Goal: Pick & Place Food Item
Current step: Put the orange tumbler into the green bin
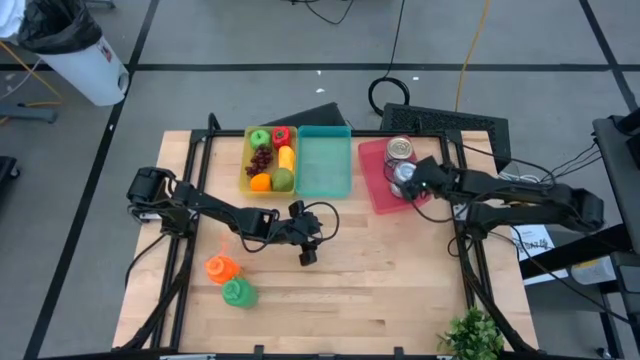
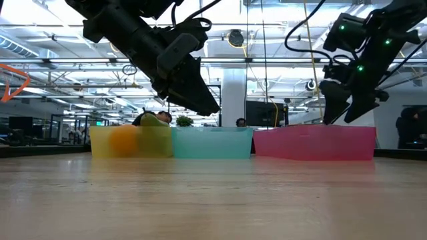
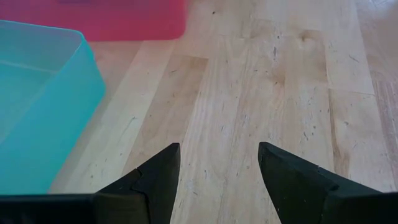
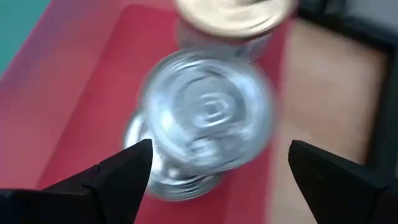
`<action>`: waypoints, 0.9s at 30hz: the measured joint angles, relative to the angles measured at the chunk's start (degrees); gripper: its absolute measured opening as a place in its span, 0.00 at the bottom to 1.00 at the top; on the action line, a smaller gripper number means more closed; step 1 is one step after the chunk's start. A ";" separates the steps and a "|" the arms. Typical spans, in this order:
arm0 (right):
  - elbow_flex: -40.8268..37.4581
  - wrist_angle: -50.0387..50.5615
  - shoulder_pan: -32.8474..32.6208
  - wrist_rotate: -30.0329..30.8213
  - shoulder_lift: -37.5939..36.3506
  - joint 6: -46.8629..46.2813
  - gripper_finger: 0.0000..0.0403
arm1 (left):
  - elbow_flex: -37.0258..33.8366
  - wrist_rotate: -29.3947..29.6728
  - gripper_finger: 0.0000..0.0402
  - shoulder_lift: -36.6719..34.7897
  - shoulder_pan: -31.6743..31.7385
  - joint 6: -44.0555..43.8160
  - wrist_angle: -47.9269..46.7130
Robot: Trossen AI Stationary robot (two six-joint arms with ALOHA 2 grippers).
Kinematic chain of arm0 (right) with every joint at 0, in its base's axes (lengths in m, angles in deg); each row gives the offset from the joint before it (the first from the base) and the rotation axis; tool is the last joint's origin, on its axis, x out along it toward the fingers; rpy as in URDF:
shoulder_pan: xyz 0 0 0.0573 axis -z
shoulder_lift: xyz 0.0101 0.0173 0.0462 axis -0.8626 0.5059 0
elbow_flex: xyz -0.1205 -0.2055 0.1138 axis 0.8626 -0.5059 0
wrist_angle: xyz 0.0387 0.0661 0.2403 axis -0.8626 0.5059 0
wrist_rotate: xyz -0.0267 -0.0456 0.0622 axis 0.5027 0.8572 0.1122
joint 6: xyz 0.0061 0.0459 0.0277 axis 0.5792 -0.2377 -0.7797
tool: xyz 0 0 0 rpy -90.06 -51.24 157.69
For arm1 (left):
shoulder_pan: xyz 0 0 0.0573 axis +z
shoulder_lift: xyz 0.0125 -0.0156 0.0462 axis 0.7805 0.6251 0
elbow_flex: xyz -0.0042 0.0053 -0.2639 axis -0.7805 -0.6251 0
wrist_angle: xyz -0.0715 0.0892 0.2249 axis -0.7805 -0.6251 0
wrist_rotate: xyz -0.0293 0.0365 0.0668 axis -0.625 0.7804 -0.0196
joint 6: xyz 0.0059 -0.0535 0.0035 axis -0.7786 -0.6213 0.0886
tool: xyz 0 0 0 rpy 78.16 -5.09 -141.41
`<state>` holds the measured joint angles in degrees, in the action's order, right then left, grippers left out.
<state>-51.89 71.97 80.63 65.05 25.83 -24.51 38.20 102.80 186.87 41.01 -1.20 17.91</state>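
Right end effector: fingers spread, empty, poised directly above upright cans in the red bin, can axes vertical, so this arm looks the nearer. Left end effector: open, empty, over bare counter beside the teal bin. The high view shows fruit in the yellow bin and two toys on the counter.

Both grippers' jaws apart.

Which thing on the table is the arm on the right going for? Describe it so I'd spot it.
Find the pink tray, rightmost of three coloured trays. Cans stand in it; the right gripper hovers open above the silver-topped can, nearest its jaws. Its neighbour beyond has a gold lid.
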 joint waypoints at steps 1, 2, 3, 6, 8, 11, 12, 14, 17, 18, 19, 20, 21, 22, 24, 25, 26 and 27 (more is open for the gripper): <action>0.00 -0.55 0.00 -1.50 0.65 0.11 0.89 | 0.00 0.00 0.57 0.00 0.00 -0.01 0.00; -0.01 -1.04 -0.10 -2.56 1.28 0.13 0.89 | 0.00 0.00 0.57 0.00 0.00 -0.01 0.00; -0.02 -1.67 -0.25 -3.06 1.76 0.50 0.89 | 0.00 0.00 0.57 0.00 0.00 -0.01 0.00; -0.02 -3.19 -1.46 -2.96 2.19 1.87 0.89 | 0.00 0.00 0.57 0.00 0.00 0.45 -0.61; -0.02 -4.06 -2.20 -2.97 1.32 2.88 0.89 | -0.02 -0.09 0.57 -1.10 -0.02 0.54 -3.28; -0.02 -4.70 -3.30 -2.94 -1.46 3.80 0.89 | 0.13 -0.07 0.57 -5.30 -0.37 -0.73 -8.06; -0.02 -4.67 -3.86 -2.96 -2.59 4.04 0.89 | 0.15 0.00 0.57 -6.99 -0.69 -1.60 -10.61; -0.02 -4.87 -5.54 -2.96 -4.91 4.18 0.89 | 0.13 0.17 0.57 -10.28 -1.89 -3.27 -15.80; -0.02 -4.82 -9.07 -2.99 -8.04 4.34 0.89 | 0.11 1.17 0.57 -15.53 -4.47 -6.67 -24.95; -0.02 -4.73 -10.43 -2.99 -8.96 4.14 0.89 | 0.11 1.98 0.57 -17.47 -5.45 -8.24 -27.88; -0.02 -4.86 -11.82 -2.95 -9.68 3.99 0.89 | 0.11 3.01 0.57 -19.42 -6.52 -10.12 -31.42; -0.02 -5.35 -13.21 -2.94 -10.25 3.78 0.89 | 0.09 3.84 0.57 -21.32 -7.42 -12.34 -34.78; -0.02 -5.70 -14.49 -2.95 -10.73 3.39 0.89 | 0.07 4.49 0.57 -23.47 -8.41 -14.90 -37.62; -0.02 -5.78 -15.66 -2.91 -11.03 3.02 0.89 | 0.07 4.62 0.57 -25.46 -9.25 -17.58 -39.73; -0.02 -6.60 -17.61 -2.73 -11.24 2.71 0.89 | 0.07 3.05 0.57 -29.46 -10.84 -23.21 -43.07; -0.02 -6.94 -18.41 -2.72 -11.22 2.70 0.89 | 0.07 1.08 0.57 -31.18 -11.57 -25.98 -44.35; -0.02 -7.16 -19.02 -2.71 -11.22 2.72 0.89 | 0.07 -1.29 0.57 -32.83 -12.31 -28.82 -45.32; -0.02 -7.58 -19.43 -2.73 -11.20 2.86 0.89 | 0.07 -4.11 0.57 -34.45 -12.93 -31.65 -46.41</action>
<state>-51.91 64.40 61.19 62.32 14.63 -21.65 38.27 98.70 152.42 28.07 -32.85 -28.50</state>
